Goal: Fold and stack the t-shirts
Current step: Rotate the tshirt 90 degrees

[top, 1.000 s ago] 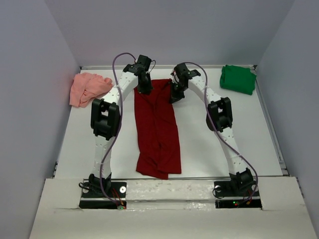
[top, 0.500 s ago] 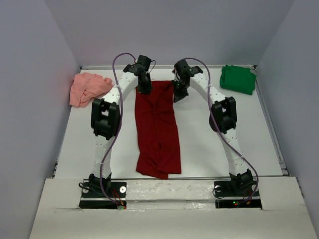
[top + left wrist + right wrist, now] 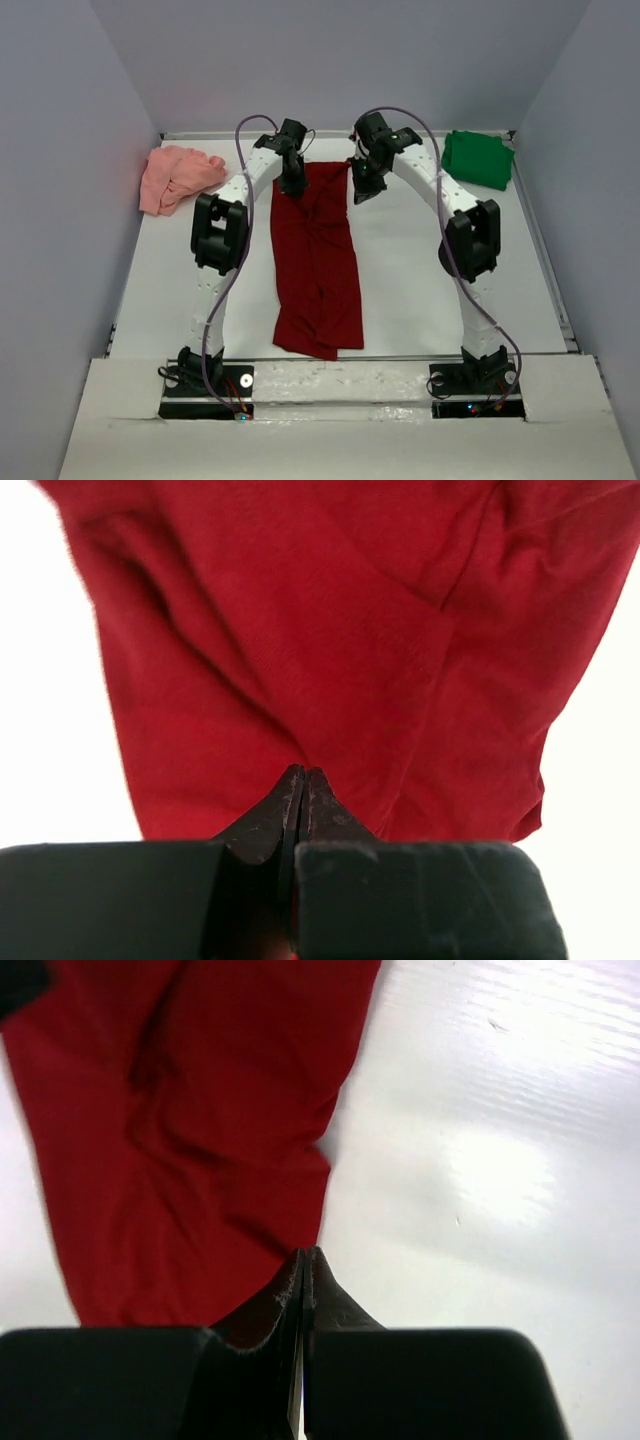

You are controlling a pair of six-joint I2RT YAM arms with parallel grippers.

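Red shirt (image 3: 318,260) lies as a long narrow strip down the middle of the table (image 3: 420,290), far end up by the back edge, near end close to the arm bases. It is creased lengthwise and the near hem is uneven. Hard to read: from above, part of the far end is hidden under the left gripper in that view. Sleeves and collar can't be picked out in the strip, and both wrist views cut the cloth off at the frame edge. Left gripper (image 3: 303,780) is at the far-left corner with its jaws pressed together and no gap showing. The folds in the cloth converge below the tips, but it's above the red shirt, not holding it. Right gripper (image 3: 303,1257) is lifting away just right of the red shirt, shut just as tight but empty. The shirt's right edge runs down below its tips, with bare table on the other side – that edge lies on the table, not pinched. Green shirt (image 3: 477,158) is a compact, squarish bundle in the far-right corner, well apart from the red one. Pink shirt (image 3: 178,177) is a crumpled heap in the far-left corner, also well apart – both lie clear of the arms.
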